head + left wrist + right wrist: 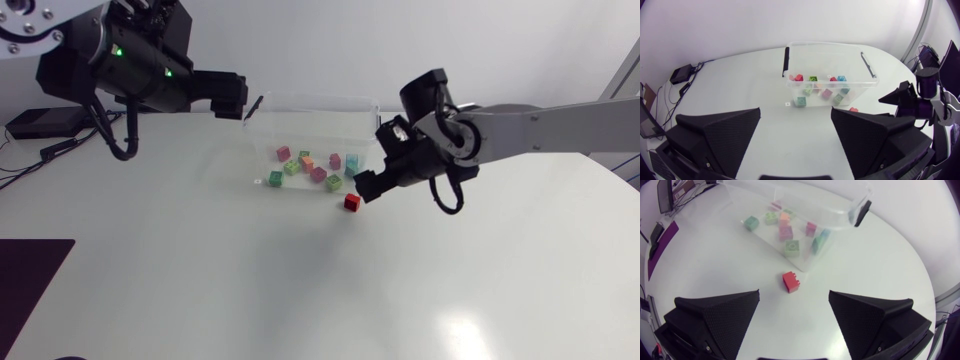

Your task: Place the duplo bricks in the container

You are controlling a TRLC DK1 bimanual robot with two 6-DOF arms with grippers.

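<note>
A clear plastic container (322, 103) stands at the back middle of the table with several coloured duplo bricks (306, 163) inside. One red brick (351, 202) lies on the table just outside its near right corner. In the right wrist view this red brick (790, 281) is ahead of my right gripper (794, 315), which is open and empty. From above, my right gripper (367, 186) hovers beside the container's right end. Left of the container, my left gripper (238, 97) is open and empty. Its wrist view looks at the container (826, 45) and the red brick (854, 108).
A small black box (35, 122) with cables sits at the table's far left. A dark mat (28, 285) lies at the front left. The container's black latches (786, 59) stand up at both ends.
</note>
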